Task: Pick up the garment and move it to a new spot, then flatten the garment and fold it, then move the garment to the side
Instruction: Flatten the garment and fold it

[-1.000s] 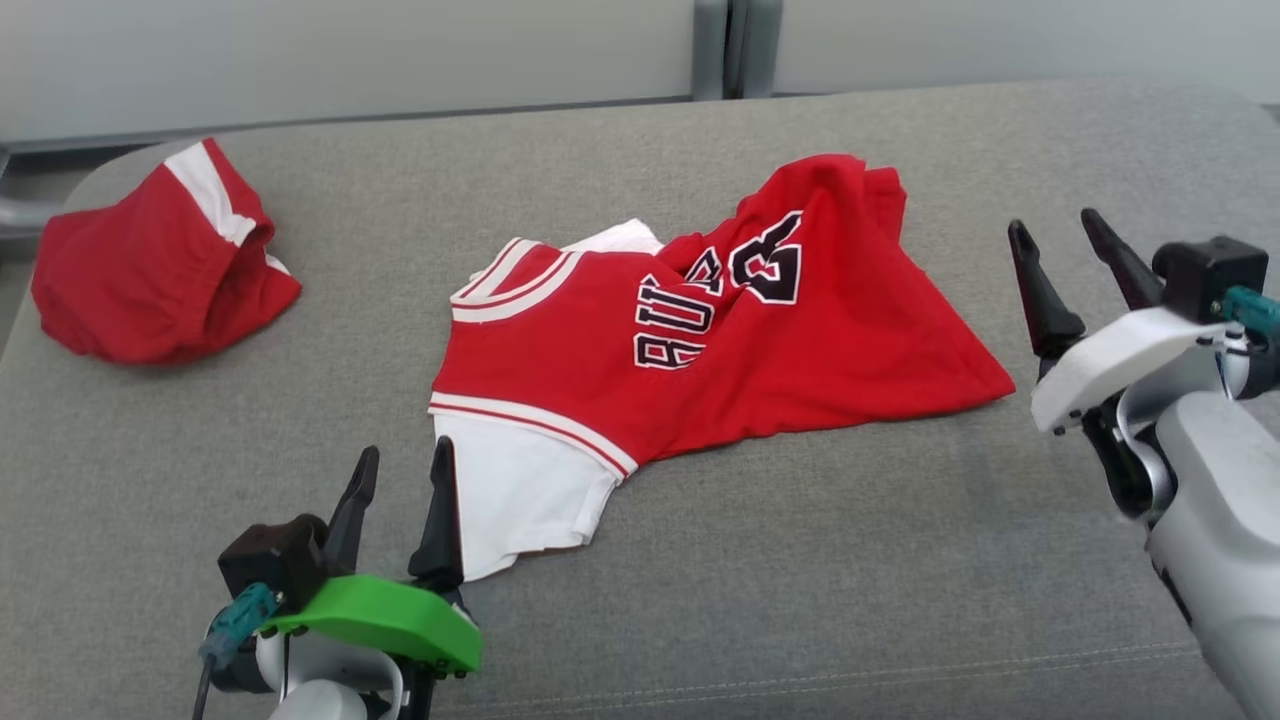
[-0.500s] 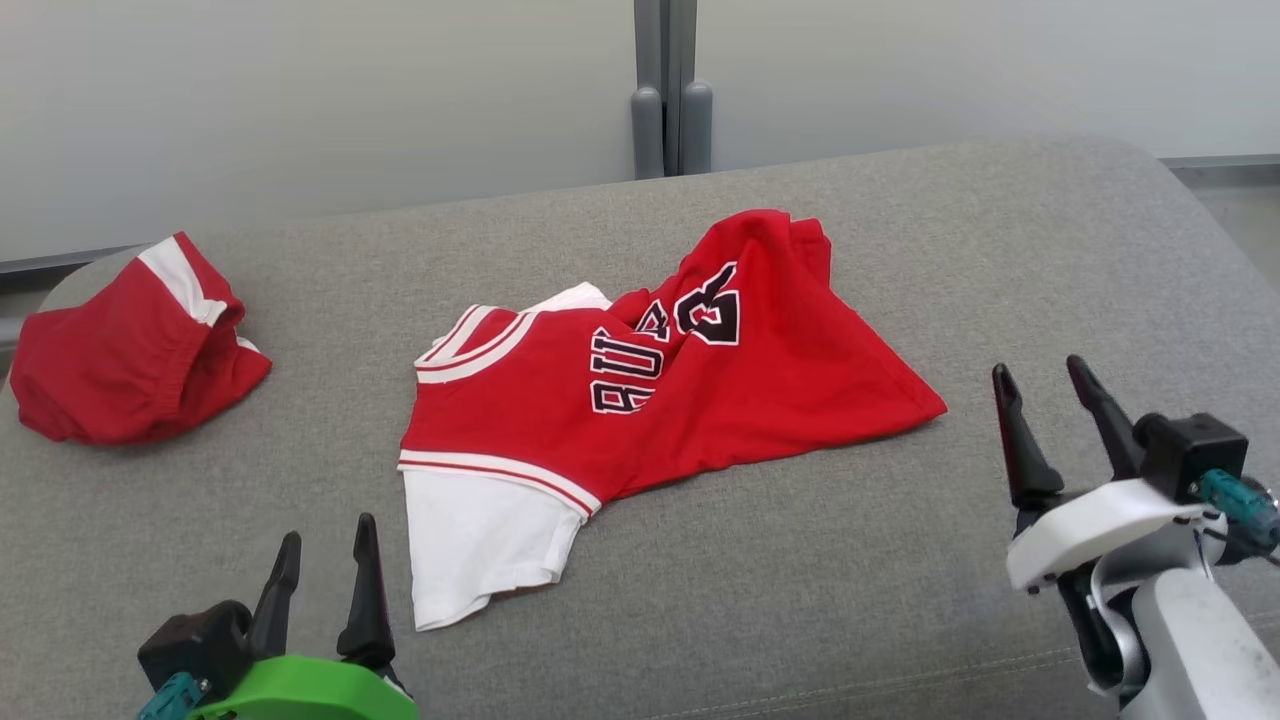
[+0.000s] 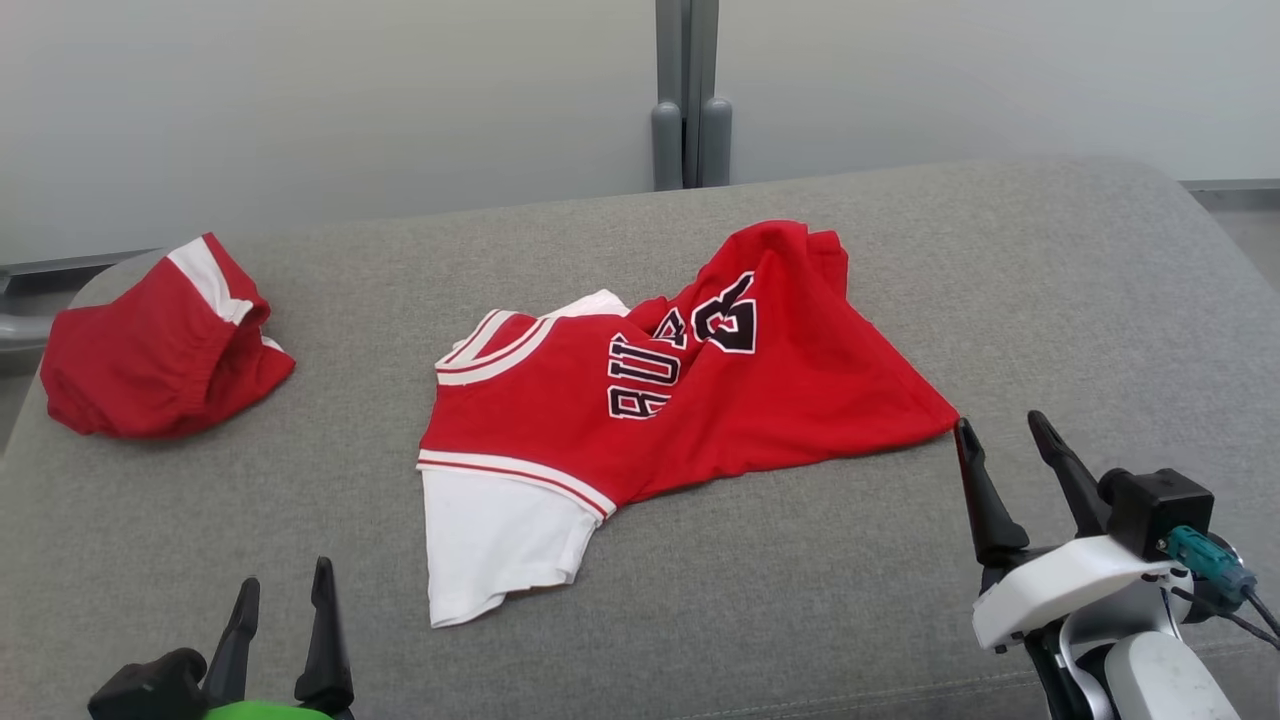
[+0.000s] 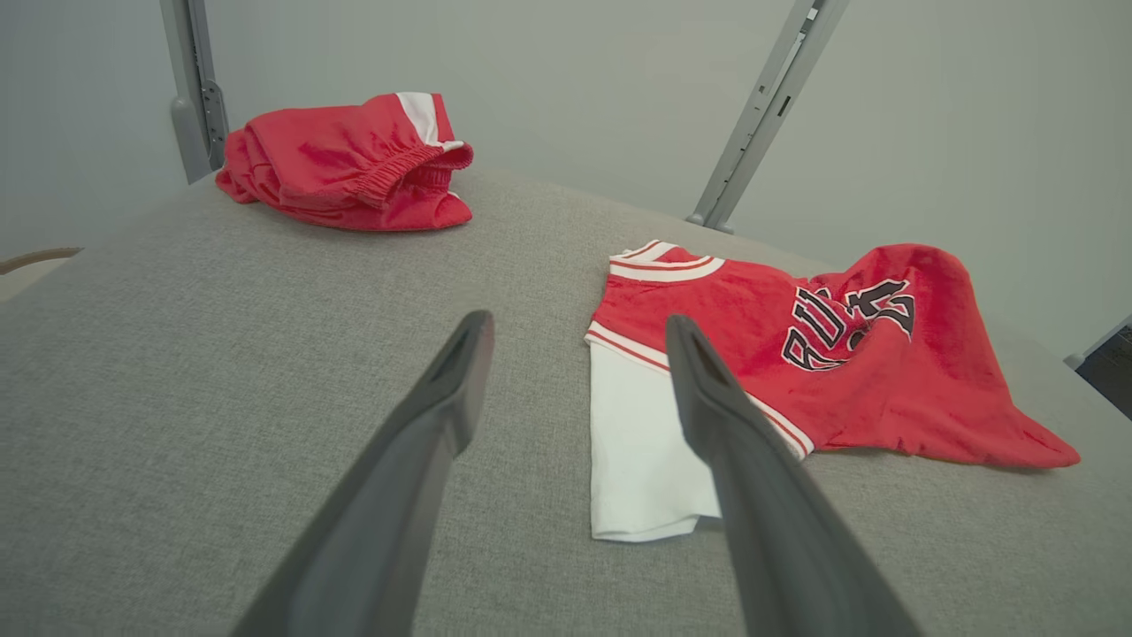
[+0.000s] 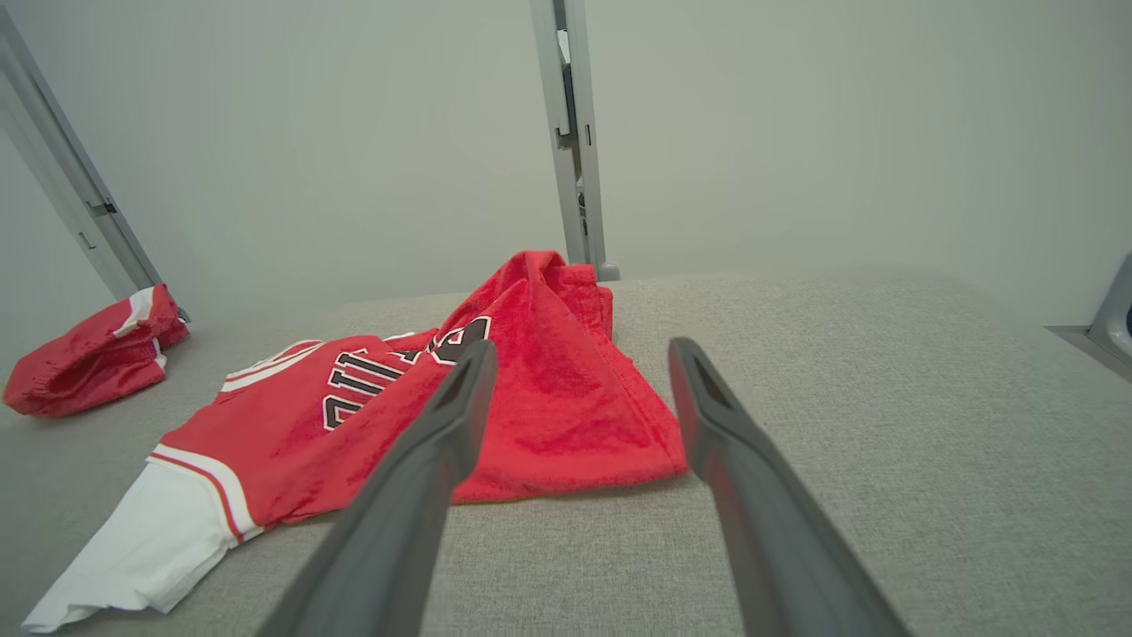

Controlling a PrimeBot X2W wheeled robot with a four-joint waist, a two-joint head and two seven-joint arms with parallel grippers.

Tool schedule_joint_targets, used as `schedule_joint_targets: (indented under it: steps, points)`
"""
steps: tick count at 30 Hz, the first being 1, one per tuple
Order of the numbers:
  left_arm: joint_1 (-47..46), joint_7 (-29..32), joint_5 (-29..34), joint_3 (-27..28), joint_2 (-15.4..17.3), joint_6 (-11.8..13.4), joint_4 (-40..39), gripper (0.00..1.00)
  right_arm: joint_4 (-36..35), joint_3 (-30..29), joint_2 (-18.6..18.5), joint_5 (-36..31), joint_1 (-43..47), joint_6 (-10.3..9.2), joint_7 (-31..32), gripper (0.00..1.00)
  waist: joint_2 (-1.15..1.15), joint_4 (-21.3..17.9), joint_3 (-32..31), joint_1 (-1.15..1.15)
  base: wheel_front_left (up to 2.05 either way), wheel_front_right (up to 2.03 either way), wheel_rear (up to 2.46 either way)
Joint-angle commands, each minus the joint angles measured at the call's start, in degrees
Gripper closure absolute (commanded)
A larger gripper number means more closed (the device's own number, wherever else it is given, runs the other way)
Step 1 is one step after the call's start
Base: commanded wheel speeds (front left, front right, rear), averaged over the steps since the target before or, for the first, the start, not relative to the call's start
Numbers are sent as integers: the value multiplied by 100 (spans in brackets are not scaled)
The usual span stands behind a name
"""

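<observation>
A crumpled red jersey (image 3: 690,400) lies mid-frame on the grey cushion (image 3: 800,620), long axis running from white sleeve at lower left to hem corner at right. The right gripper (image 3: 999,422), jaws spread and empty, hovers just beside that corner; the left gripper (image 3: 285,575), likewise spread, sits lower left, near the sleeve
</observation>
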Motion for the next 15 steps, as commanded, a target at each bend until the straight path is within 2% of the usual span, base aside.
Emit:
schedule_joint_targets:
  steps: [1, 15]
  points:
    - [91, -25, -26, 10, 39, -15, 2, 0, -40, 21, 11, -33, 74, -2, 37, 0, 0, 40, -18, 0, 0, 0, 0]
    - [57, 68, -5, -152, 40, -48, 56, 0, -48, 33, 17, 9, 129, -2, 133, 0, 0, 196, -57, 0, 0, 0, 0]
